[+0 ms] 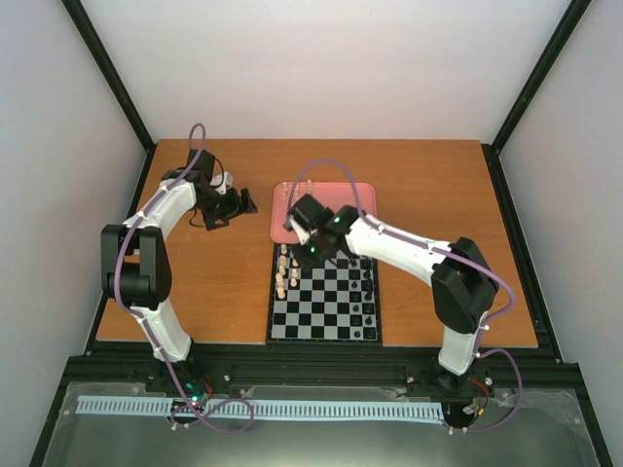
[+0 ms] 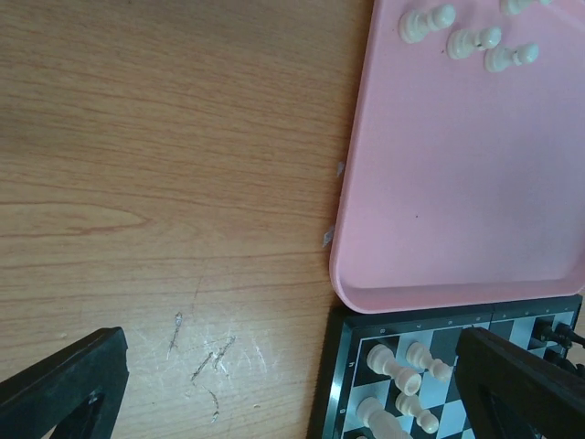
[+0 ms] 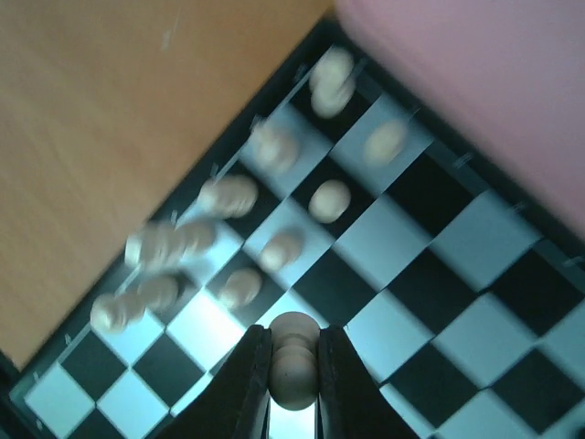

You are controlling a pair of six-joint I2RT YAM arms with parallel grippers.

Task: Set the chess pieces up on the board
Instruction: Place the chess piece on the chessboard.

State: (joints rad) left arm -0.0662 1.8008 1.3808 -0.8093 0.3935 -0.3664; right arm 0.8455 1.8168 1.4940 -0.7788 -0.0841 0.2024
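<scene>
Your right gripper (image 3: 294,352) is clamped on one pale chess piece (image 3: 294,325) above the board (image 1: 326,313), which lies mid-table by the near edge. Your left gripper (image 2: 292,384) hangs with fingers apart toward the far-left corner.

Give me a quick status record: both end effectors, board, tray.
right end effector: shut on a cream chess piece above the chessboard
left end effector: open, empty, above the table beside the pink tray
chessboard: placed cream pieces on left side, black pieces on right
pink tray: at least three loose cream pieces
</scene>
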